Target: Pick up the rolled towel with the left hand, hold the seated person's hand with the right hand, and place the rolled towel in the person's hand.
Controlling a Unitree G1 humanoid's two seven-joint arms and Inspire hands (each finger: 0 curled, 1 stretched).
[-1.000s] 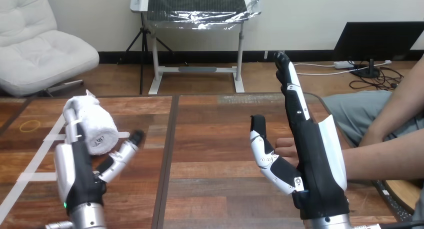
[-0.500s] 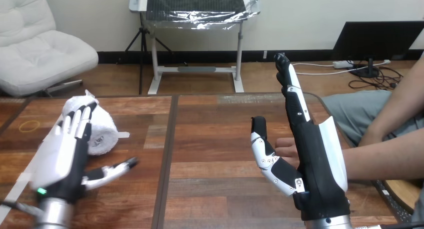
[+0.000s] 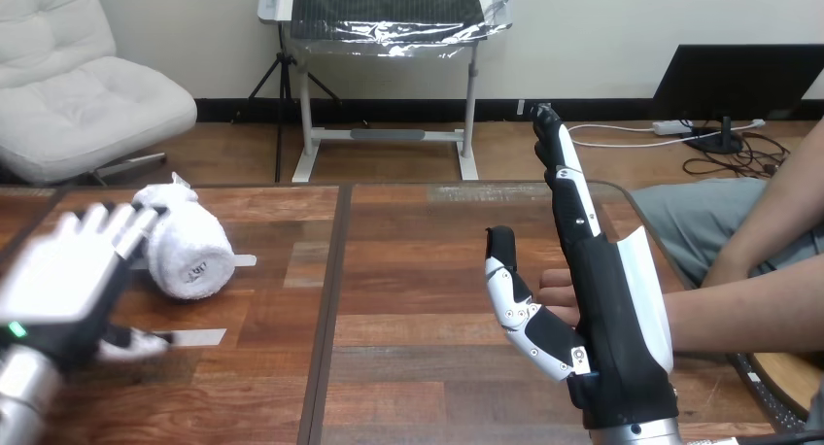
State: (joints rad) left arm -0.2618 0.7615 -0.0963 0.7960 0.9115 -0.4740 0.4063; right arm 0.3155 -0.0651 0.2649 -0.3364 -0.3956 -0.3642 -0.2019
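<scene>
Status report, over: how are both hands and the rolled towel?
Left hand open, left of the rolled towel, no grip. Right hand open, upright beside the person's hand. Towel lies on the table, nothing blocking.

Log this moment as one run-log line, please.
left hand: open, beside towel | towel: lying on table, not held | right hand: open, upright, beside person's hand
</scene>
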